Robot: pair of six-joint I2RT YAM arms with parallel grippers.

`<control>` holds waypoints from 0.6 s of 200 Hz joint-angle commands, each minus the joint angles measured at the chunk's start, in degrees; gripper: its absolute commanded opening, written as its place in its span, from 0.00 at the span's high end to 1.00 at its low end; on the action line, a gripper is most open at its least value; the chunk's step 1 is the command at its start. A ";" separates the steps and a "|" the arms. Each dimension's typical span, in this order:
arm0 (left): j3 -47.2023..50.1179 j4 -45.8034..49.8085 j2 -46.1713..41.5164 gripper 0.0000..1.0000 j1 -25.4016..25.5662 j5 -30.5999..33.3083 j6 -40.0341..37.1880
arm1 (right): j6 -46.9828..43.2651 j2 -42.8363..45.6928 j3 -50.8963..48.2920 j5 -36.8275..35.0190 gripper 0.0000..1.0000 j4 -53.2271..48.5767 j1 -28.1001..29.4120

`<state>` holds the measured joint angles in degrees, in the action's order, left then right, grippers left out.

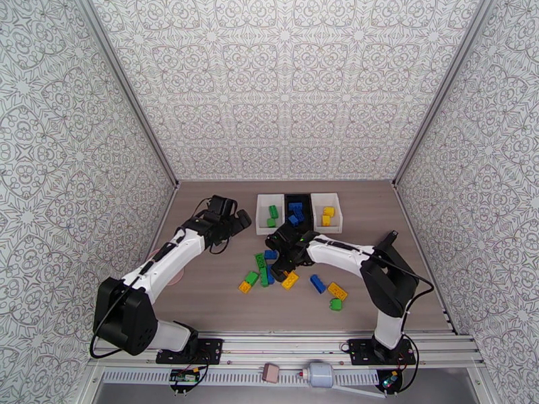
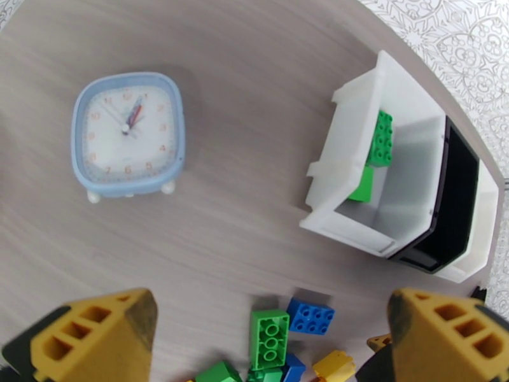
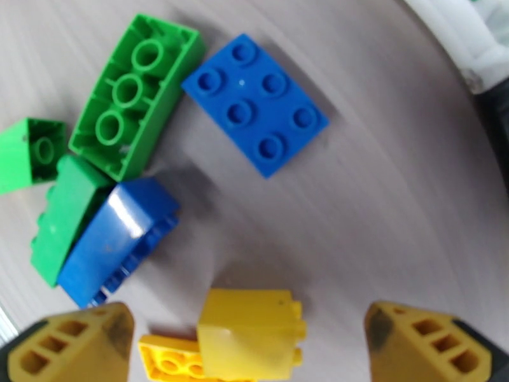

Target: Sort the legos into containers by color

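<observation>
The right pincer (image 3: 248, 321) hung spread over a yellow brick (image 3: 245, 342) lying tipped on its side on the surface (image 3: 382, 205), against a flatter yellow piece (image 3: 167, 361). Hard, light and glossy, the brick would likely bear a firm squeeze yet slip if caught by studs or a corner. Its two smooth opposite walls looked the best hold. The left pincer (image 2: 270, 310) was spread and empty near the white bin (image 2: 343, 154). Other legos (image 1: 263, 271) lay loose before the containers (image 1: 269, 230).
</observation>
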<state>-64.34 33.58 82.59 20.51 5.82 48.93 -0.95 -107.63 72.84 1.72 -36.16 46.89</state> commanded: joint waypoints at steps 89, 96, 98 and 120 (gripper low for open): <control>0.94 -2.29 0.38 0.00 -0.12 -2.09 -0.10 | -0.41 -3.53 2.65 -2.11 0.35 -2.78 -0.18; 0.95 -2.23 0.44 0.00 -0.10 -2.13 -0.06 | -0.37 -3.46 2.59 -2.22 0.38 -2.77 -0.16; 0.83 -2.28 0.40 0.00 -0.12 -2.20 -0.04 | -0.37 -3.46 2.60 -2.28 0.39 -2.82 -0.14; 0.73 -2.56 0.38 0.00 -0.14 -2.56 -0.11 | -0.28 -3.07 2.56 -2.41 0.48 -2.86 -0.14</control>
<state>-63.51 32.67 82.63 20.51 4.32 49.01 -1.39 -110.65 74.15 0.43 -38.44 46.89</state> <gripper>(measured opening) 0.996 0.558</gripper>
